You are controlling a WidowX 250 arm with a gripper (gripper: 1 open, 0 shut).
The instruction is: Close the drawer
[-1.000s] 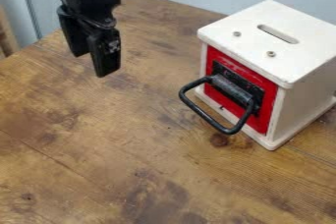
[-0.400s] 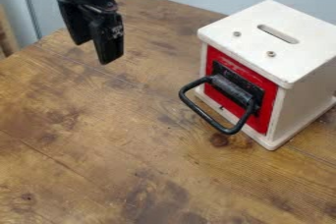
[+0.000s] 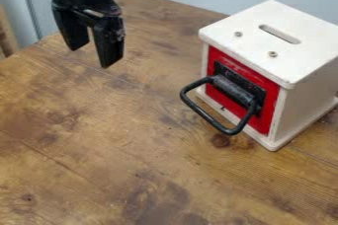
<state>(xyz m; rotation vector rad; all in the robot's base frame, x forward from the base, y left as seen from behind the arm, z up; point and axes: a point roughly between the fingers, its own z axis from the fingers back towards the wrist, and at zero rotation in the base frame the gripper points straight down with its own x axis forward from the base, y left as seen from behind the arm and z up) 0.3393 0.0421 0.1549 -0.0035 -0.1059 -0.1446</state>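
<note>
The drawer [image 3: 251, 89] is a red front panel in a cream-white cube-shaped box [image 3: 291, 56] at the right of the wooden table. Its large black loop handle [image 3: 215, 105] sticks out toward the front left, low over the table. The panel looks close to the box face; how far it is pulled out I cannot tell. My black gripper [image 3: 90, 53] hangs at the upper left, pointing down, well to the left of the handle and apart from it. Its two fingers [image 3: 111, 46] stand spread, open, with nothing between them.
The wooden table [image 3: 119, 160] stretches to the front and left. Its left edge runs diagonally at the far left, with a pale wall behind. The cream box top has a slot [image 3: 279, 37] and small holes.
The gripper has rolled about its vertical axis, so both fingers now show side by side. It stays at about the same spot. The drawer and box have not moved.
</note>
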